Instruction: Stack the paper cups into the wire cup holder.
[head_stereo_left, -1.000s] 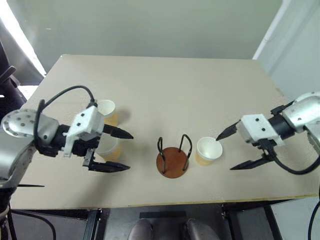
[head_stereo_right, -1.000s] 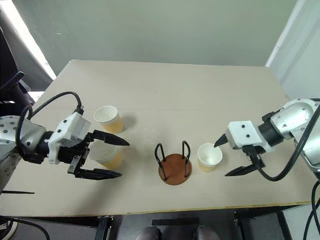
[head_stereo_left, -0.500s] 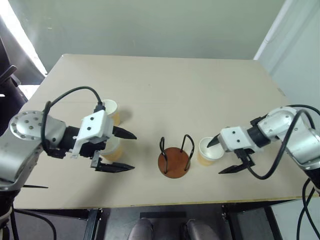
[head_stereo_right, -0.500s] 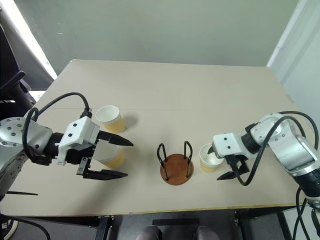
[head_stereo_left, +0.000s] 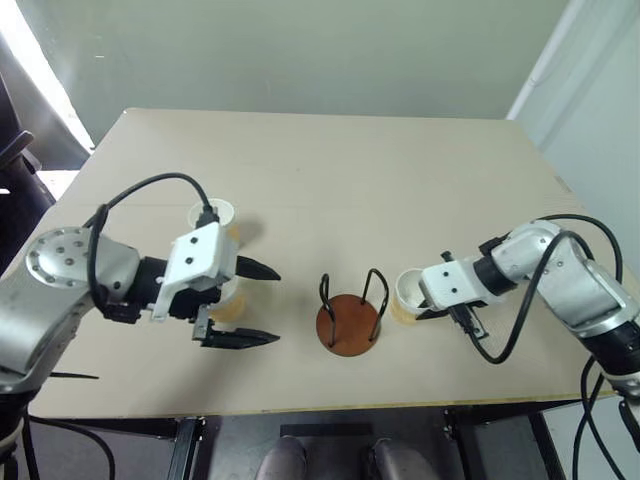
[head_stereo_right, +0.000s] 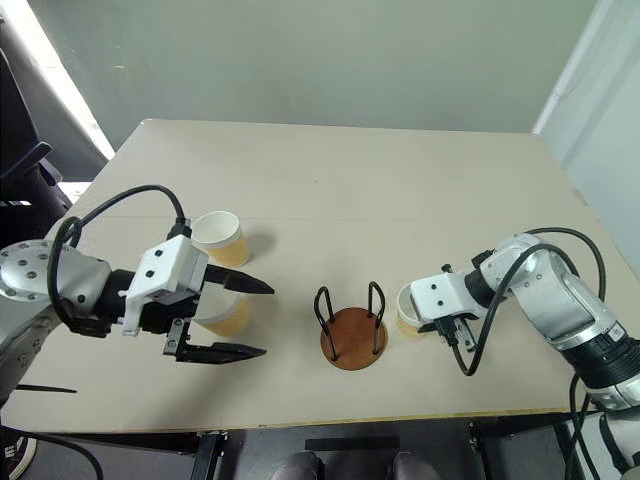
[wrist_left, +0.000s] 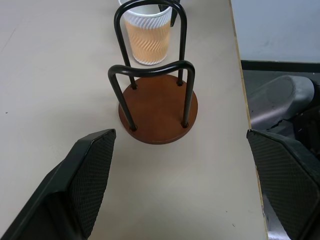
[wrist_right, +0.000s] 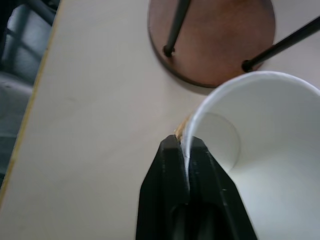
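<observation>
Looking down from the head camera, the table (head_stereo_left: 330, 160) carries the wire cup holder (head_stereo_left: 350, 312) near its front edge, standing empty on its round brown base. Just beside it on the robot's right stands one paper cup (head_stereo_left: 408, 296), and the right gripper (head_stereo_left: 436, 300) has its two black fingers pinched shut on the rim wall of that cup. On the robot's left, the left gripper (head_stereo_left: 250, 305) hangs with its jaws wide and nothing between them; the nearer cup (head_stereo_right: 222, 312) sits just behind its fingers and the far cup (head_stereo_right: 221, 238) stands a little farther back, both upright.

From the left wrist camera, the holder (wrist_left: 157, 95) is seen between the spread fingers (wrist_left: 90, 170), with the pinched cup (wrist_left: 148, 35) behind its wire loops, ribbed and yellow-tan.

From the right wrist camera, the fingertips (wrist_right: 172, 160) clamp the white rim of the cup (wrist_right: 260, 165), one inside and one outside the wall, the brown base (wrist_right: 215, 45) close ahead.

The step in hand looks like carrying this first cup into the holder. It should probably be lifted straight up first, high enough for its bottom to pass over the wire loops, then lowered between them, upright and centred. A rim pinch lets a light cup swing or buckle, so a slow move seems wise.

No brand, label or writing can be read on anything.
</observation>
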